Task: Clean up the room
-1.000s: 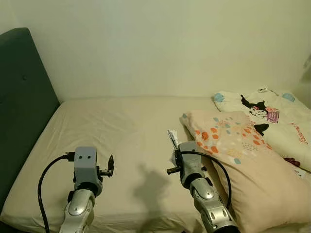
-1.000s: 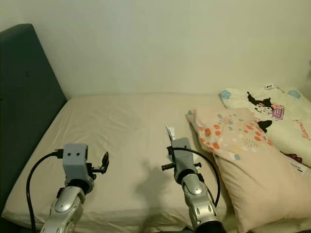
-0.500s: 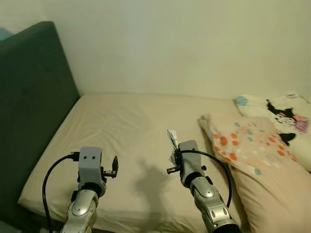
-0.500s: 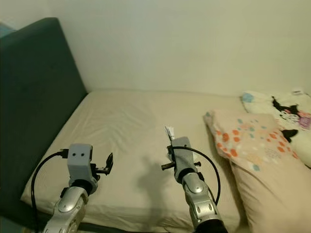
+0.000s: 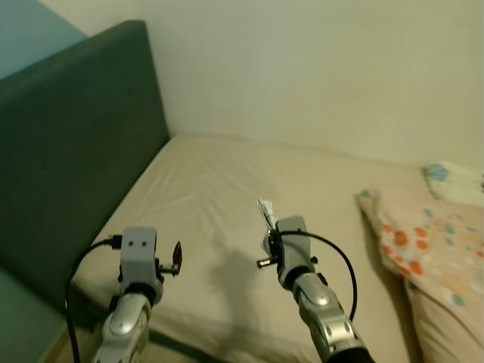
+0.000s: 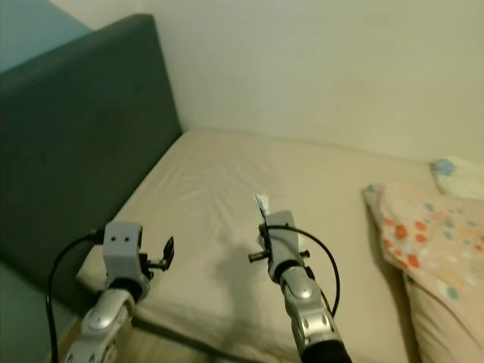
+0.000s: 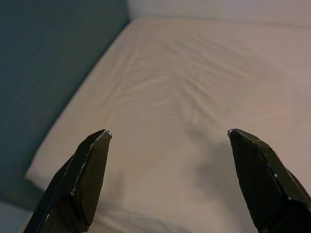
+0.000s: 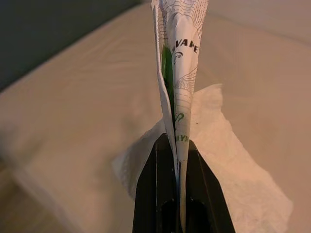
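Right now:

Right gripper (image 8: 176,145): fingers pinched tight on a printed paper wrapper (image 8: 179,58), folded flat into a narrow strip with green and black lettering. A crumpled white tissue (image 8: 228,160) bunches at the fingertips; it seems to be caught in the same pinch, though the clamp point is hidden.

Where the litter is: held up in the air over the bed (image 5: 219,197), well apart from the sheet, poking up past the gripper in the head views (image 5: 266,212).

Left gripper (image 7: 167,165): spread wide and holding nothing, hovering above the near corner of the mattress.

Risk, tissue: if it is only snagged and not clamped, a turn or a step could shake it loose onto the sheet, and pale tissue on pale fabric would be easy to miss.

Risk, wrapper: thin and slick-looking, gripped only at its lower end; it could slide out if the pinch eases, or bend and flap as the robot walks.

Risk, arms: the bed edge is close below both arms, so lowering them could snag the sheet.

Materials: the sheet is cream, matte and soft, with shallow wrinkles. The headboard (image 5: 76,144) is dark green, upholstered and smooth. The pillow (image 5: 431,257) is plump, peach, with orange and blue spots. The wall (image 5: 318,68) is plain and pale.
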Controlling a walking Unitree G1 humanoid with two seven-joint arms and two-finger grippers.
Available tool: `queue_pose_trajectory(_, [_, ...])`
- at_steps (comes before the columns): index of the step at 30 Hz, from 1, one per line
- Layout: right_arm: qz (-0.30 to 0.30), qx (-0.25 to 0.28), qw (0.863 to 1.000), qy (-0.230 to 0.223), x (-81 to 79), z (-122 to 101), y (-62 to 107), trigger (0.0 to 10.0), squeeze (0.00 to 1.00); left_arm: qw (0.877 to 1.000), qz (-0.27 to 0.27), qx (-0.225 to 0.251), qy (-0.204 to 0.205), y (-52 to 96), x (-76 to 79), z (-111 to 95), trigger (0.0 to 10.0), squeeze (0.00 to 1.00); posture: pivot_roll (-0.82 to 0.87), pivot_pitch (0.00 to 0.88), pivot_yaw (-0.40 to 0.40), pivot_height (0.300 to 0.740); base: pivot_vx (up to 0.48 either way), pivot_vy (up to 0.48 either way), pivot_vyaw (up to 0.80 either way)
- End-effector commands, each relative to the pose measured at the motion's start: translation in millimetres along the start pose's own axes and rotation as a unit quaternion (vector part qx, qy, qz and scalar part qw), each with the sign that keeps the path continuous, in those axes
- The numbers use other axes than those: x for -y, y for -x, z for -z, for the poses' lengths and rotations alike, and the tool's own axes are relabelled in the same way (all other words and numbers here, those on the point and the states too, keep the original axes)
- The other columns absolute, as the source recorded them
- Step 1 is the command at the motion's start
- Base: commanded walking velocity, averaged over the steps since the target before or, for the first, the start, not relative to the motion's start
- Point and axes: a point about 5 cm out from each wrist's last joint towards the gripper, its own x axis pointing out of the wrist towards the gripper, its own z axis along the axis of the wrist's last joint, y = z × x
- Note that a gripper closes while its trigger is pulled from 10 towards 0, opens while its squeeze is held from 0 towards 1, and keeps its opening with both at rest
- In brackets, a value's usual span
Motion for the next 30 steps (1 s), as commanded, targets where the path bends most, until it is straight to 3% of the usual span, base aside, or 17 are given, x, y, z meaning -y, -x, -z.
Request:
queue_pose_trajectory(1, [-0.002,-0.012,1.0,-0.006,-0.6,5.5,1.1,10.0,0.0,1.0,-0.005,-0.01,0.0,2.1,-2.4,3.5,10.0,0.0,-0.01,0.075,-0.046,0.74,0.0,0.0,0.8])
queue_pose_trajectory(30, [-0.009,-0.013,1.0,-0.006,-0.2,3.6,-2.0,10.0,0.0,1.0,-0.01,-0.018,-0.002,2.2,-3.4,3.8,10.0,0.0,0.0,0.07,-0.056,0.74,0.0,0.0,0.8])
